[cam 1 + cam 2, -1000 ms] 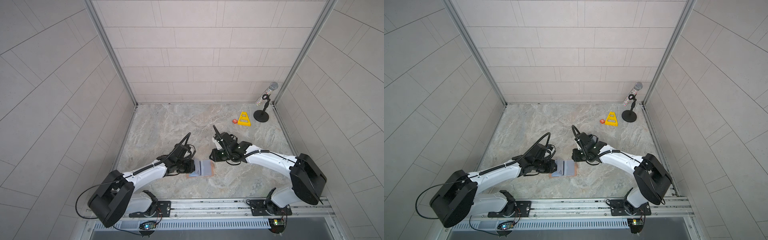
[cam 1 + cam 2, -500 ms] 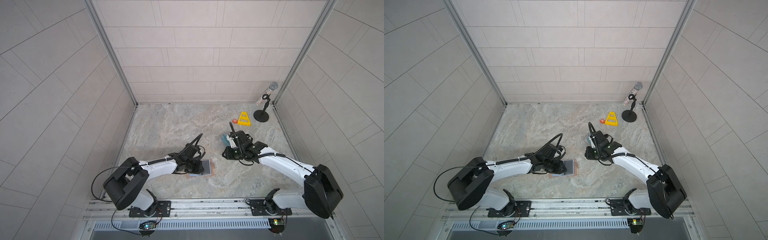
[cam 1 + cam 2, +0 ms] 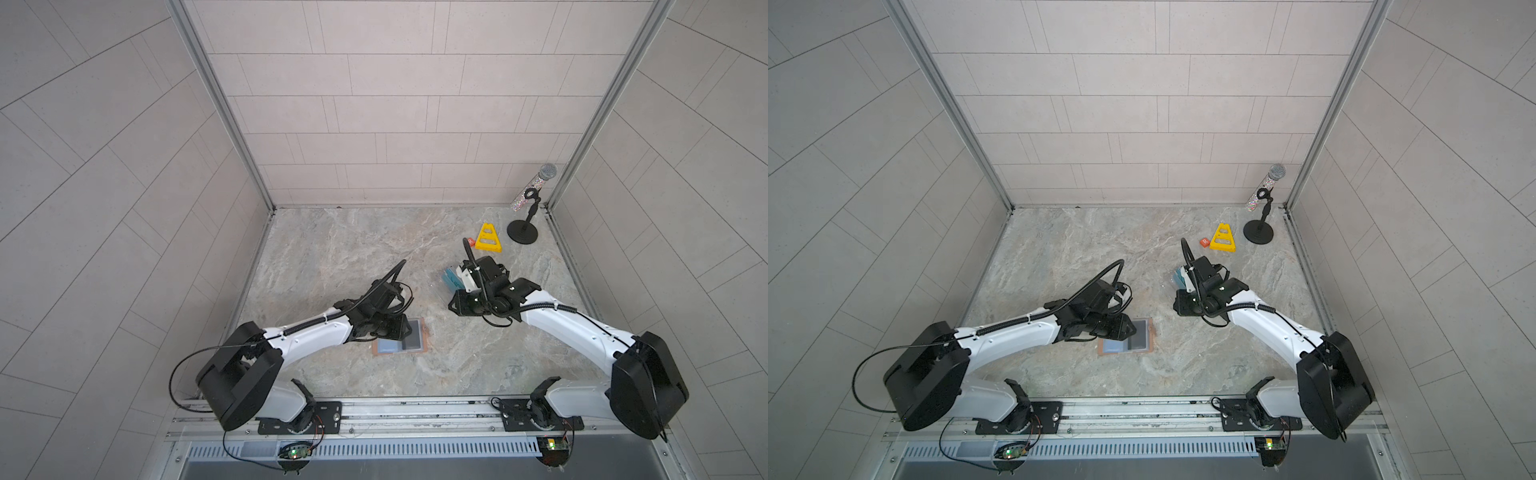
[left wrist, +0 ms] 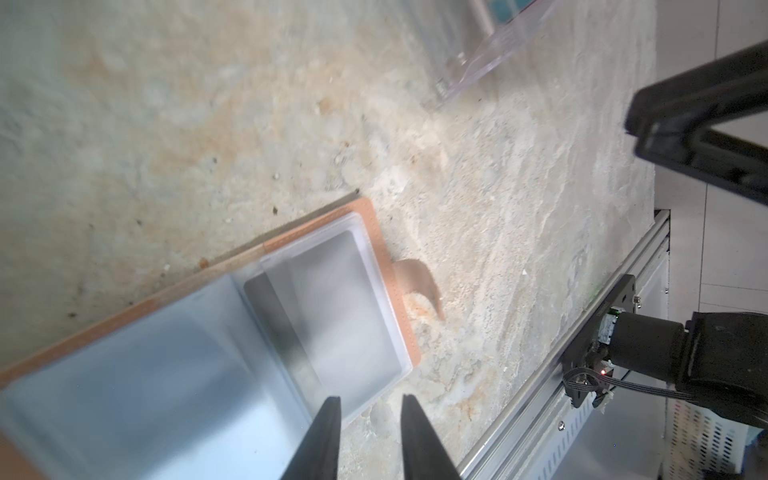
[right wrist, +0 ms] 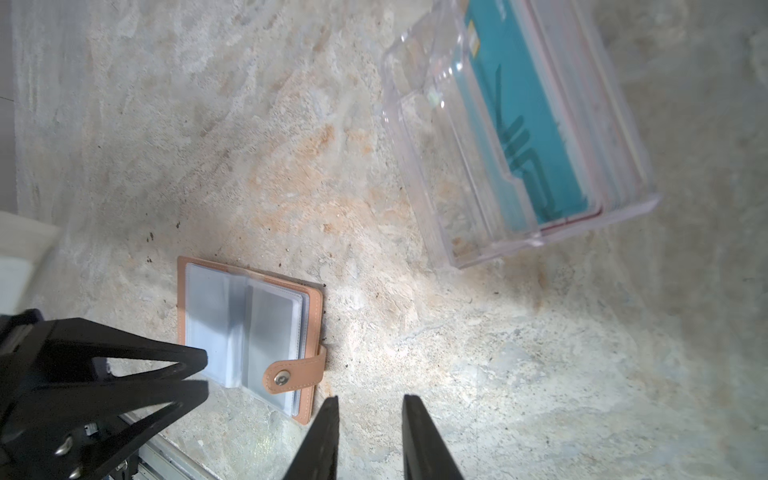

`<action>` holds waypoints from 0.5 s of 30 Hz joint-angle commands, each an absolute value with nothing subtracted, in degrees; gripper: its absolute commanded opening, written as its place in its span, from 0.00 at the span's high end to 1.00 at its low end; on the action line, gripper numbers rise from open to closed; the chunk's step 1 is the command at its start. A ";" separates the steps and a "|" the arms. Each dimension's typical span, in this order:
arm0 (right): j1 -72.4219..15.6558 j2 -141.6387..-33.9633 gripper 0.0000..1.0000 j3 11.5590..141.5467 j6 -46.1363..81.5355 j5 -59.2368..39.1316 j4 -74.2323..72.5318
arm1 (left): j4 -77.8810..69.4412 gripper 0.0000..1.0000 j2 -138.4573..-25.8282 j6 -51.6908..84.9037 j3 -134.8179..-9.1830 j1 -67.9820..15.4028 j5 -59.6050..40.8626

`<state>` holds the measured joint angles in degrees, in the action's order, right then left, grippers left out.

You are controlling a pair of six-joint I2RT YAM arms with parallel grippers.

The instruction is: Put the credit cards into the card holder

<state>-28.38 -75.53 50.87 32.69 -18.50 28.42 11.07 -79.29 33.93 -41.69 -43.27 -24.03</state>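
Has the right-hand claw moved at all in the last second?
Yes. In a top view the right claw has pulled rightward, away from the open card holder and nearer the yellow triangle.

One card holder point(image 5: 249, 328), one clear stand point(image 5: 449, 174) — in it one teal card point(image 5: 528, 124) and several pale cards point(image 5: 611, 137), too stacked to count. One yellow triangle point(image 3: 488, 239), one orange block point(image 3: 1204, 242), one microphone point(image 3: 540, 178).

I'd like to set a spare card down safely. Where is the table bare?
Widest bare patch: the table at far left, between back wall and left arm. Also the near strip between card holder and front rail. Crowded: far right, around yellow triangle, microphone stand and clear card stand.
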 commanded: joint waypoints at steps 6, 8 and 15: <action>-23.84 -78.93 0.66 57.26 22.60 -17.58 32.56 | 17.23 0.60 -77.63 33.56 -48.02 -41.41 -20.87; -22.78 -80.21 0.64 58.92 19.78 -16.54 33.53 | 17.05 0.60 -78.75 34.34 -49.30 -40.81 -20.14; -18.70 -87.89 0.57 67.11 12.11 -15.65 39.65 | 18.09 0.50 -89.06 36.13 -59.60 -39.64 -21.41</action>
